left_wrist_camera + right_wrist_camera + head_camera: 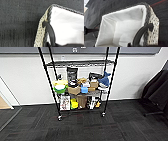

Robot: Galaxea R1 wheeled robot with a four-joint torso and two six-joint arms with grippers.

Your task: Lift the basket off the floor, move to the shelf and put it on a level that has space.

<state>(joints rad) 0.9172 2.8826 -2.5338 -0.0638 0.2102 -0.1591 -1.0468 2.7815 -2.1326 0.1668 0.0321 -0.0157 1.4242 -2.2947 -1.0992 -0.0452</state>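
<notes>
The basket (125, 28) hangs over dark carpet (18, 22), its white-lined opening up, a dark loop handle (142, 31) at each end by the wrists. My fingers clasp those handles. Ahead stands the shelf (80, 84), its upper level (80, 63) bare; no label there is readable.

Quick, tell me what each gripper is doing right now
Left gripper: holding the basket; its wrist view shows the basket handle close up.
Right gripper: holding the basket too; the basket handle shows close in its wrist view.
</notes>
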